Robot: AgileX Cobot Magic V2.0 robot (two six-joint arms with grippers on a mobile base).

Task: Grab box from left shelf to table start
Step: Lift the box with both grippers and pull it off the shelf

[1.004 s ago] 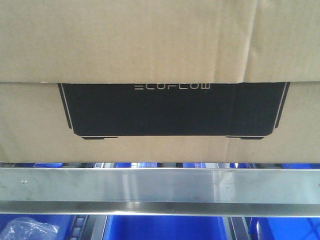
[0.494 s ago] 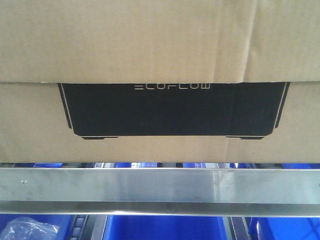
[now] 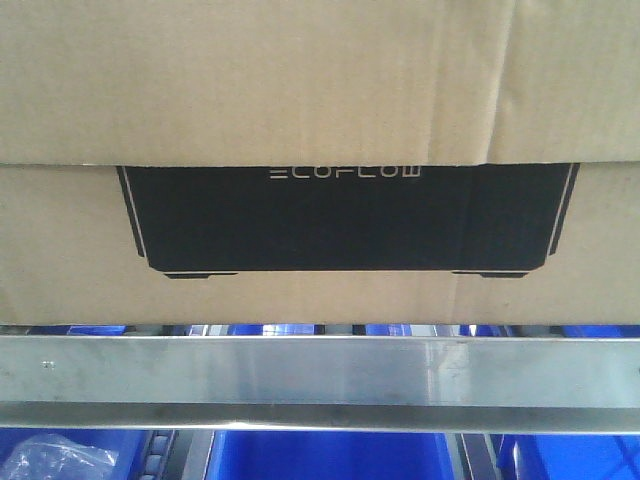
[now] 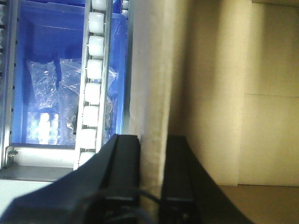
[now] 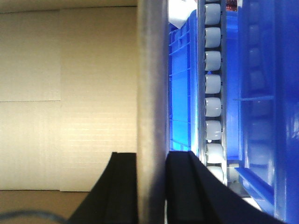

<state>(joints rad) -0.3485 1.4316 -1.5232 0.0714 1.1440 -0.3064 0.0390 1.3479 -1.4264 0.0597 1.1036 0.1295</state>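
1. Front view: the box (image 3: 300,80) filled the frame from 9 to 3 o'clock and up to 12. Its upper cardboard layer overhung the black panel (image 3: 340,220), lettered "ECOFLOW", at centre.
2. Same view: box was in the left shelf (image 3: 320,380), bottom edge just above the silver front rail (image 3: 500,375) at 6 o'clock. Blue bins (image 3: 330,458) sat below the rail, with a clear plastic bag (image 3: 50,462) at 7 o'clock.
3. Left wrist view: left end effector (image 4: 152,139) at 6 o'clock, black fingers (image 4: 125,158) pressed on both faces of a cardboard wall. It was clamped on the box, whose face ran out to 3 o'clock.
4. Same view: white roller track (image 4: 93,70) at 11 o'clock. A blue bin (image 4: 42,46) holding clear bags (image 4: 42,79) was at 9.
5. Right wrist view: right end effector (image 5: 152,155) at 6 o'clock, fingers tight on either side of a vertical edge that looked grey in this light. A cardboard face joined it at 9 o'clock, so it was clamped on the box wall.
6. Same view: a second roller track (image 5: 213,84) at 1 o'clock, blue bin walls at 3.
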